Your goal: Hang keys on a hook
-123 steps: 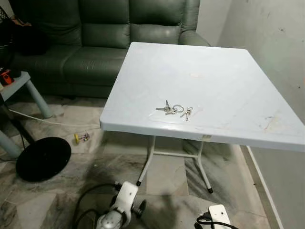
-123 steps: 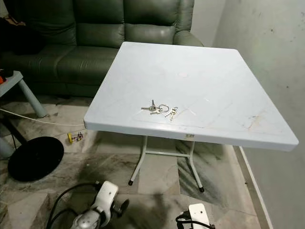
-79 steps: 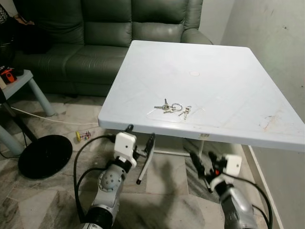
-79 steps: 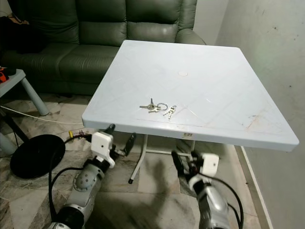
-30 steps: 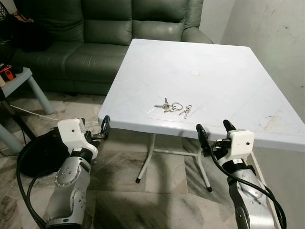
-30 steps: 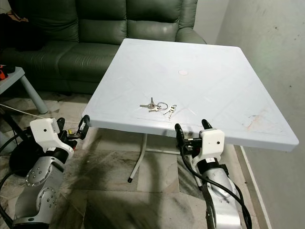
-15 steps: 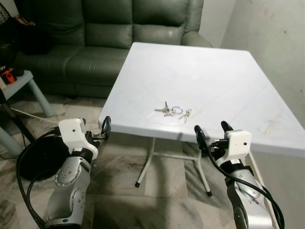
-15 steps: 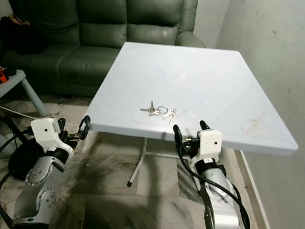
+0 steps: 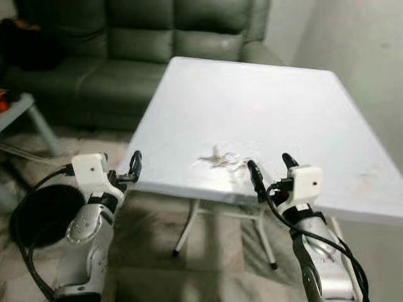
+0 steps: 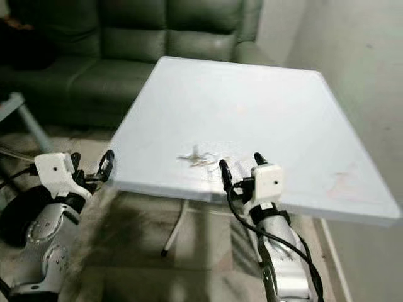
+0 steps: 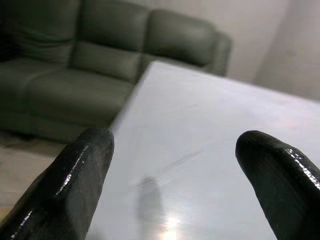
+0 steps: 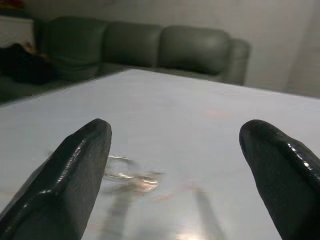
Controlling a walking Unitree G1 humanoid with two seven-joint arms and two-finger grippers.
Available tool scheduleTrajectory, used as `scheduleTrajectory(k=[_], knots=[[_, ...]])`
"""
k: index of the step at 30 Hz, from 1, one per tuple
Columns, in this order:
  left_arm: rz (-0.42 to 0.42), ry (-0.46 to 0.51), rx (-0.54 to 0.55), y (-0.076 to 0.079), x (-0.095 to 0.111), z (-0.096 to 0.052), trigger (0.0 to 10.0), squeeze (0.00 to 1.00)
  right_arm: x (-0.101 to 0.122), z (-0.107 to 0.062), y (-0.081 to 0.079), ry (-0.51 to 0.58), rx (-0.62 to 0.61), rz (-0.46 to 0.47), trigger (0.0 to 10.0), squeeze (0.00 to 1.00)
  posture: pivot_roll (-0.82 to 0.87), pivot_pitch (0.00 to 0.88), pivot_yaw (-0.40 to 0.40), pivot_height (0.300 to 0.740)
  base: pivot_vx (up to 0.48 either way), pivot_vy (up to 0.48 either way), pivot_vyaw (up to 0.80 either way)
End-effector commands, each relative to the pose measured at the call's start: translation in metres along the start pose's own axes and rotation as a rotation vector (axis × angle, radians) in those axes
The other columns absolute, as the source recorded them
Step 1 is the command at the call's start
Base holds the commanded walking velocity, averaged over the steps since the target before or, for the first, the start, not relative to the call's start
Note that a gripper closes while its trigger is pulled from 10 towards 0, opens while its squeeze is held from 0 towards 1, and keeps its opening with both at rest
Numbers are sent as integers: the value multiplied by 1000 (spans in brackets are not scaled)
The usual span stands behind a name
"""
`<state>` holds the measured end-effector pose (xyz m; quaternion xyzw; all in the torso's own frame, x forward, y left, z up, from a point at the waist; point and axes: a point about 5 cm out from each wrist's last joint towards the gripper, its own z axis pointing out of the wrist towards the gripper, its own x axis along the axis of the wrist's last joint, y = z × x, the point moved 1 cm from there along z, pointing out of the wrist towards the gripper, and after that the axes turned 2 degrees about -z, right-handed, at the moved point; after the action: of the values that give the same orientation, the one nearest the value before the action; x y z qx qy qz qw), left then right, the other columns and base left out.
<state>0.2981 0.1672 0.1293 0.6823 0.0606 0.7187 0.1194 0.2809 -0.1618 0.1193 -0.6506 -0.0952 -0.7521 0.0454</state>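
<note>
A bunch of keys on a ring lies on the white table, close to its front edge; motion blur smears it. My right gripper is open at the front edge, just right of the keys and a little above the tabletop. In the right wrist view the keys lie low between the spread fingers, a short way ahead. My left gripper is open too, held off the table's left front corner. The left wrist view looks across the bare tabletop.
A dark green sofa stands behind the table. A pale wall runs along the right side. On the floor to the left lie a black round base and cables, with a small side table beyond.
Both arms have come up from hanging low to above tabletop height. Over the last second the right gripper has edged up and in toward the keys. The view has shifted and blurred.
</note>
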Motion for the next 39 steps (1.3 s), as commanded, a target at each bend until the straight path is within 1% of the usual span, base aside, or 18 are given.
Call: scheduleTrajectory(k=[1,10,13,14,17,19,22,23,24,27,28,29,34,35,36,39], knots=[[25,0,1,-3,3,-1,10000,0,6,4,-2,27,4,1,10000,0,40,0,-44,740,356,0,0],[20,4,-1,-1,3,-1,10000,0,7,4,-1,28,12,-4,10000,0,41,0,-49,740,353,0,0],[12,2,15,-1,2,-1,10000,0,7,5,-1,29,16,-5,10000,0,42,0,-50,740,324,0,0],[12,23,17,1,3,-2,10000,0,8,6,-2,30,28,-6,10000,0,42,0,-52,740,0,0,0],[44,3,25,5,-1,-2,10000,0,9,7,-5,30,59,-2,10000,0,43,0,-55,740,0,0,0],[35,6,25,6,-2,-3,10000,0,9,7,-5,29,68,-3,10000,0,43,0,-55,740,0,0,0],[94,13,-28,16,-5,-8,10000,0,10,9,-7,27,105,0,10000,0,43,0,-58,740,0,0,0],[96,20,-56,20,-6,-11,10000,0,11,10,-8,29,135,2,10000,0,45,3,-61,740,0,0,0],[96,20,-56,20,-6,-11,10000,0,11,10,-8,29,135,2,10000,0,45,3,-61,740,0,0,0],[129,14,-89,27,-8,-15,10000,0,14,12,-10,29,200,13,10000,0,48,12,-63,740,0,0,0],[146,17,-104,30,-9,-17,10000,0,15,12,-12,29,235,2,10000,0,48,12,-63,740,0,0,0],[149,20,-119,32,-10,-19,10000,0,17,13,-12,32,256,-7,10000,0,51,17,-67,740,0,0,0],[164,18,-145,38,-11,-23,10000,0,17,15,-11,19,271,-7,10000,0,56,29,-72,740,0,0,0],[169,18,-165,41,-12,-26,10000,0,16,16,-12,13,287,-10,10000,0,60,33,-76,740,0,0,0],[170,11,-203,47,-15,-31,10000,0,16,18,-14,0,316,-13,10000,0,64,41,-81,740,0,0,0],[171,3,-219,51,-17,-34,10000,0,15,20,-16,-15,332,-10,10000,0,72,52,-88,740,0,0,0]])
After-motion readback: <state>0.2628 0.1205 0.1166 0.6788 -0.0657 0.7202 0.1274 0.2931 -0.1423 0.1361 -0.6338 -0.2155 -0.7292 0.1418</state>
